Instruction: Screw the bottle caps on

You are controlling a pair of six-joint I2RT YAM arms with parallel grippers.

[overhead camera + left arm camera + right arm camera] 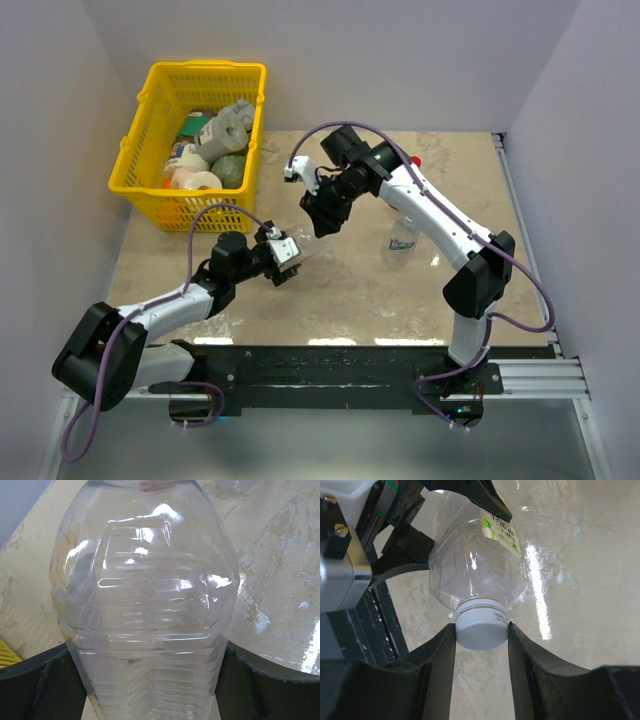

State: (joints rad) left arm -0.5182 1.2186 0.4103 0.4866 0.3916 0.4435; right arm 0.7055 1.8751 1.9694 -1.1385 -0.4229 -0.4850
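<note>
Clear plastic, the bottle [150, 580] is clamped across its body between the left gripper's [148, 652] fingers, lifted off the table [360, 290] near its middle. Its long axis is tilted steeply, neck pointing up and far-right toward the right gripper [481, 637], whose fingers pinch the grey-white cap [481, 627] sitting on that neck.

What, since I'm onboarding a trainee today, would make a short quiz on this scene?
1. True or false: the left claw grips a bottle.
2. The right claw is shut on: A) a spoon B) a cap C) nothing.
3. Fill in: the basket is ____ in colour.
Key: 1 true; 2 B; 3 yellow.
</note>
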